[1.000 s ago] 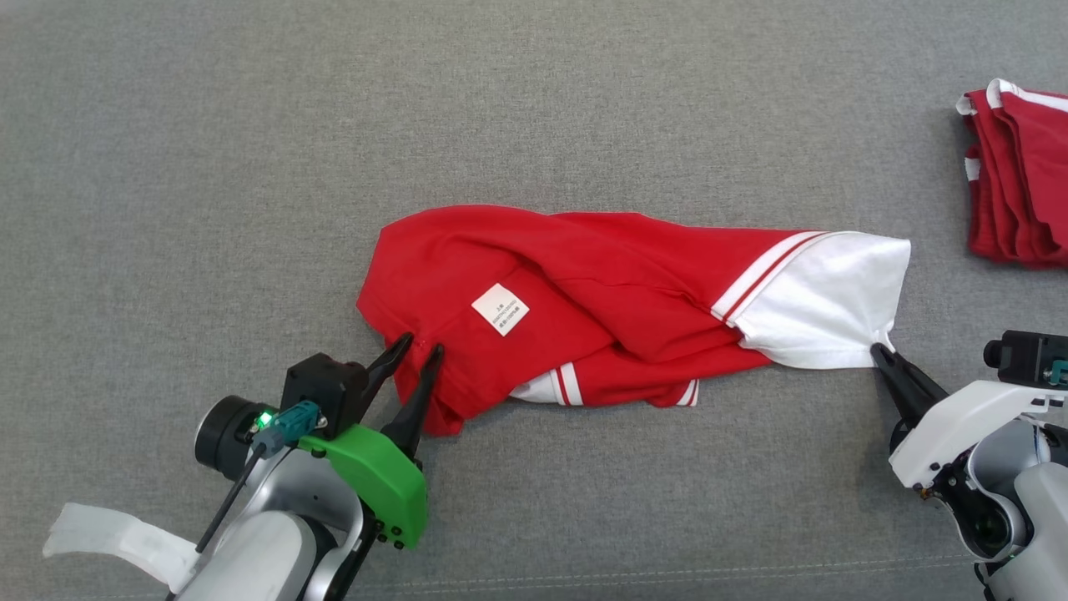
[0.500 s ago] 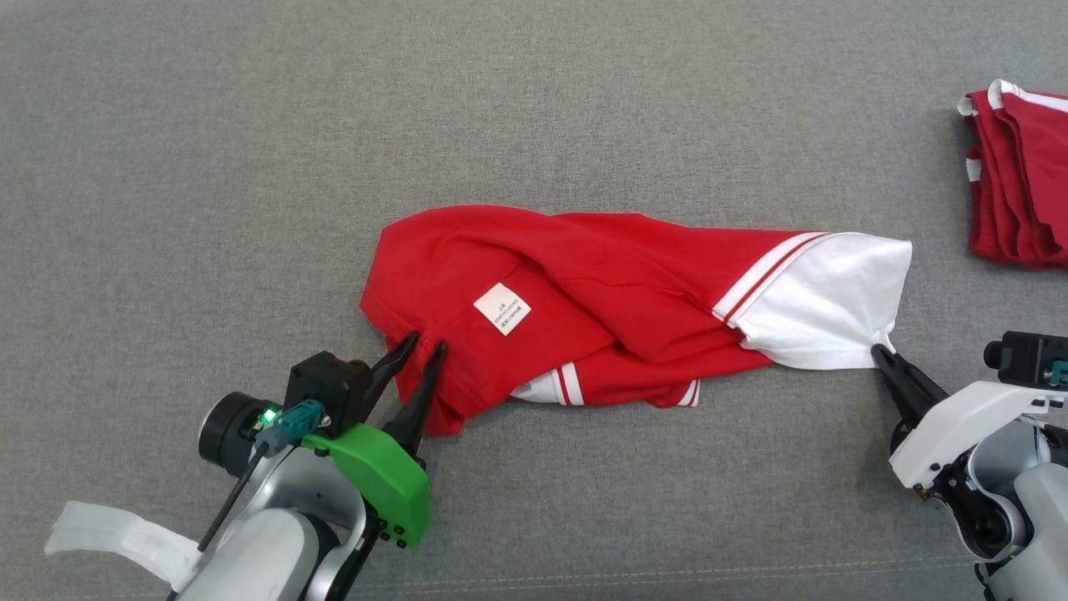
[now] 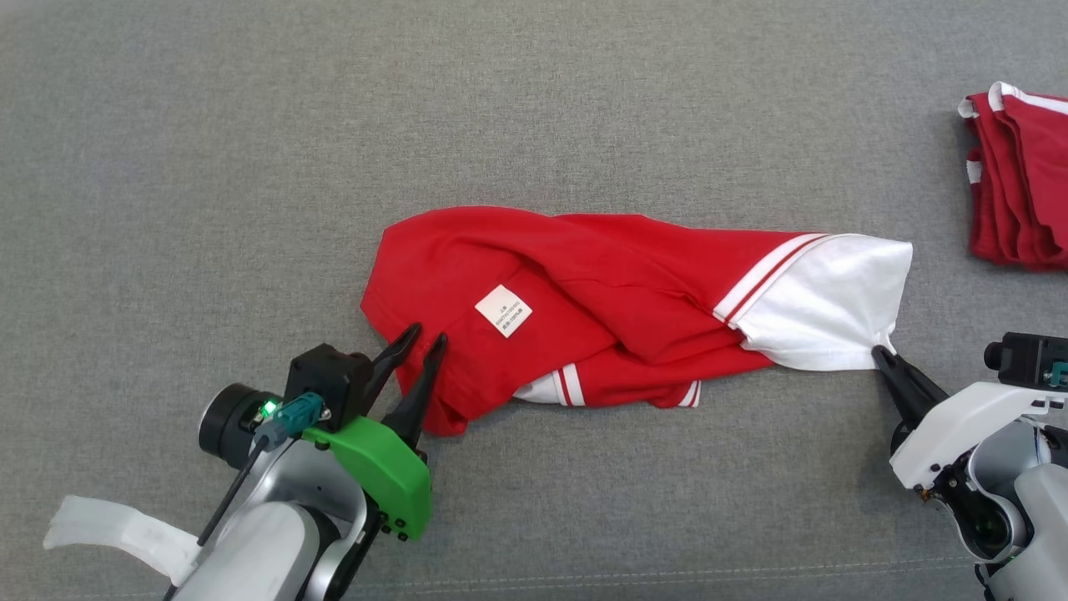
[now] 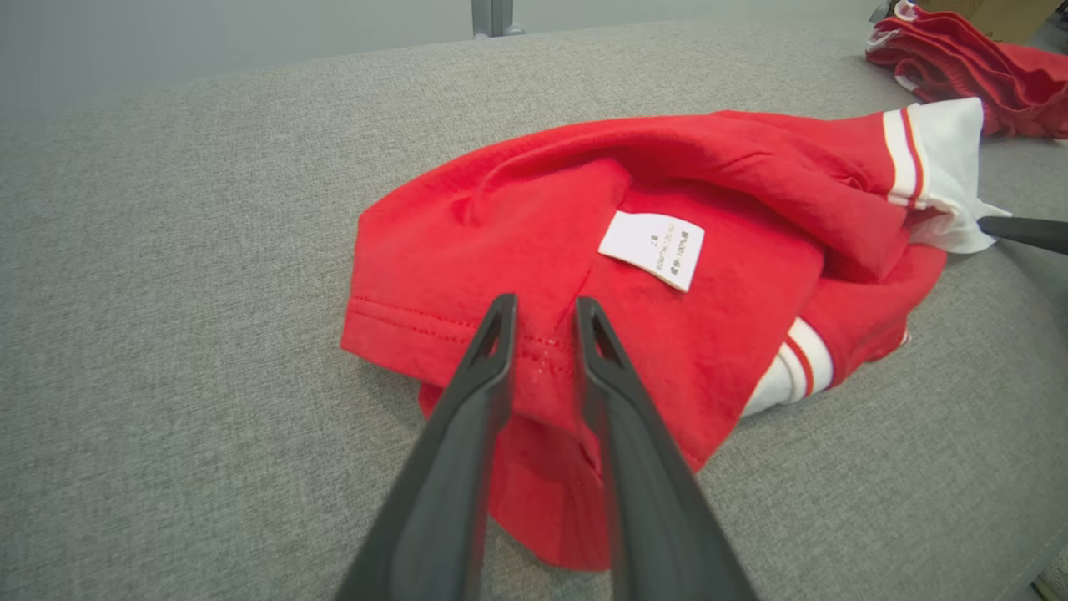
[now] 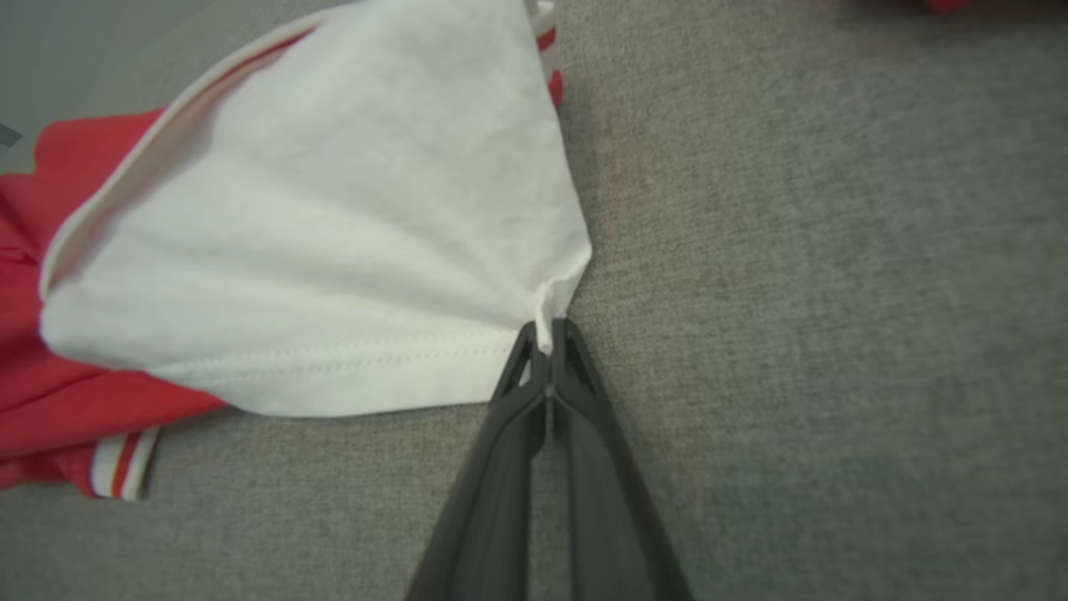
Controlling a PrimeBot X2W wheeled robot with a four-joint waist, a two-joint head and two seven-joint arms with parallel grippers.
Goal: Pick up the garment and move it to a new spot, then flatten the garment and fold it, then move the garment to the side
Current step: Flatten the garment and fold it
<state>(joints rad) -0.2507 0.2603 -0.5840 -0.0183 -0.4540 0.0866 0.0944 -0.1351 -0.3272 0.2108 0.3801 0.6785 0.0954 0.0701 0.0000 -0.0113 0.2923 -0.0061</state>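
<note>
Likely a robot test lab; wide grey fabric-covered surface (image 3: 250, 125), pile of folded red garments (image 3: 1022, 175), plain pale wall (image 4: 167, 33)

Stack of folded red garments with white trim (image 3: 1022, 179) cut off by head view's right edge. Print on small white rectangular cloth label (image 3: 503, 310) too small to read. Crumpled red garment with white sleeve (image 3: 601, 284): lower layers hidden under own folds.
</note>
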